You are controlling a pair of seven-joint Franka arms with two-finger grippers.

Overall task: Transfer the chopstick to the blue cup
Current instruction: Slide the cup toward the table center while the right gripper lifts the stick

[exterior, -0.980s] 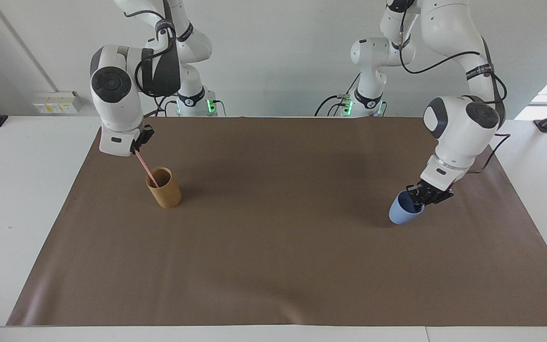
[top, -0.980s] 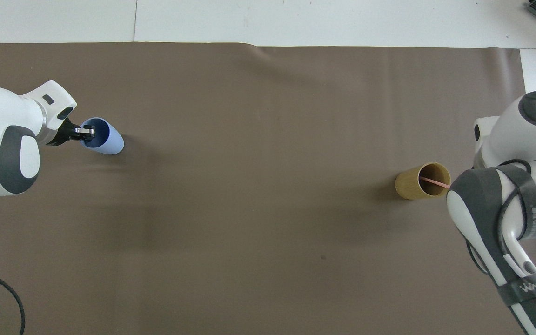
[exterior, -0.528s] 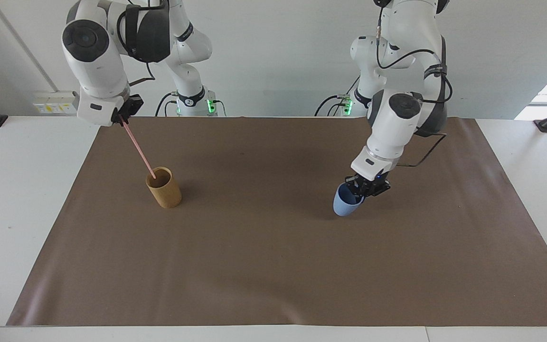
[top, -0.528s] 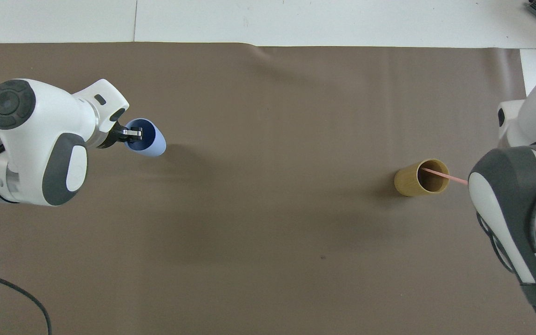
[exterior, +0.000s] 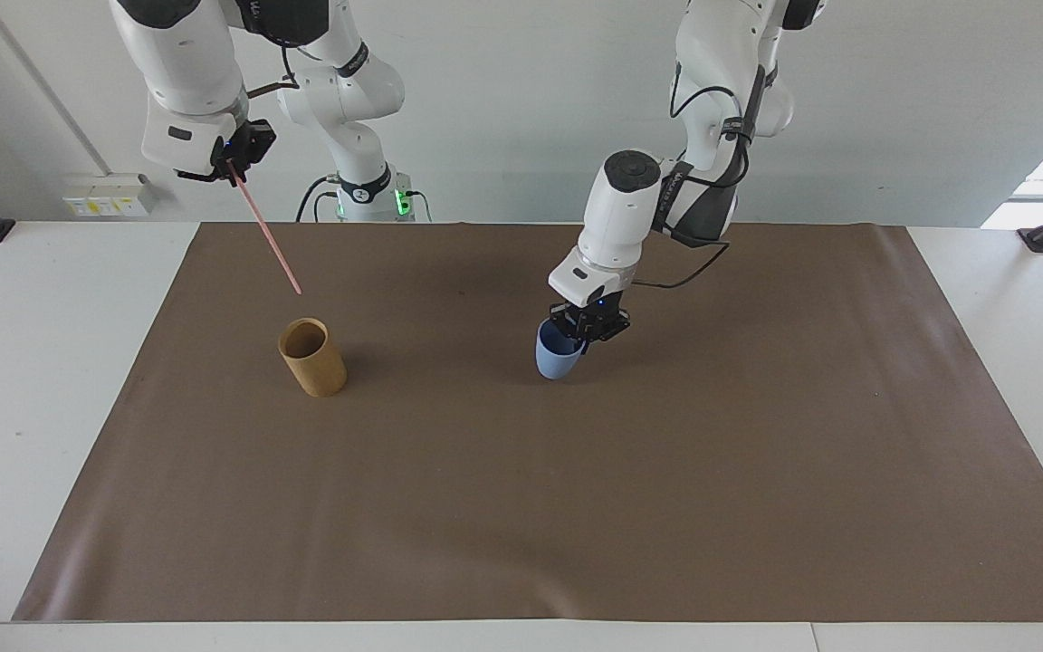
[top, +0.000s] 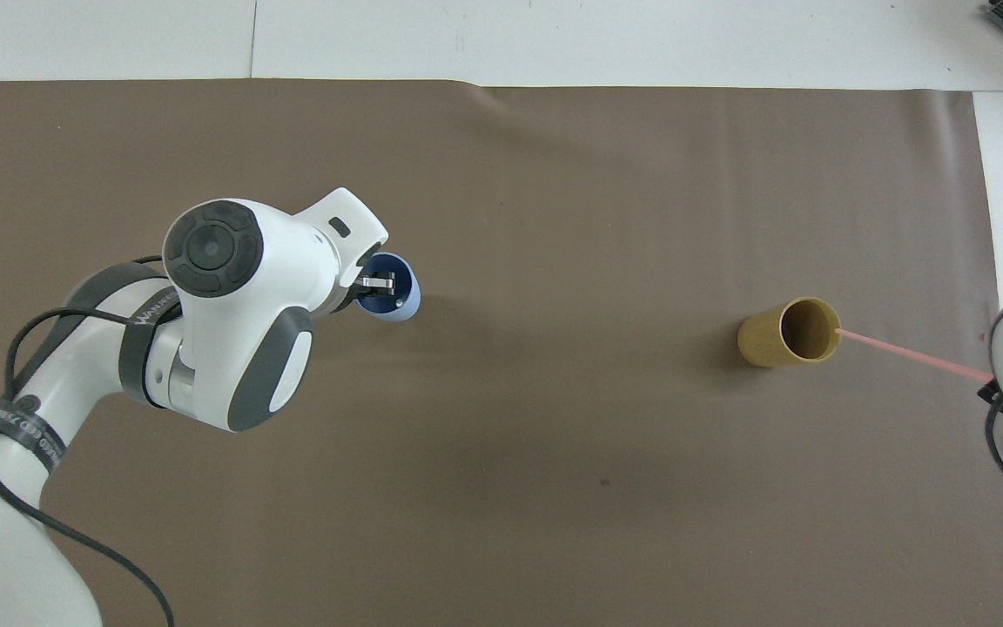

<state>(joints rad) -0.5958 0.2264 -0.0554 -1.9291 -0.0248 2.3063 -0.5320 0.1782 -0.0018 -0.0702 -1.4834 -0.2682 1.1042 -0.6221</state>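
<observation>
My right gripper (exterior: 234,161) is shut on the top end of the pale pink chopstick (exterior: 266,228), held high in the air. The stick slants down, and its lower tip hangs just above the tan-brown cup (exterior: 311,357), clear of the rim. In the overhead view the chopstick (top: 911,353) runs from that cup (top: 790,333) to my right gripper. My left gripper (exterior: 587,328) is shut on the rim of the light blue cup (exterior: 558,355), one finger inside. The blue cup (top: 395,302) is tilted, low over the middle of the mat, under my left gripper (top: 377,285).
A brown mat (exterior: 576,507) covers most of the white table (exterior: 33,362). The tan-brown cup stands upright toward the right arm's end. A black cable (top: 75,540) trails from the left arm.
My right gripper has risen and pulled the chopstick fully out of the tan-brown cup. My left gripper has carried the blue cup from the left arm's end toward the middle of the mat.
</observation>
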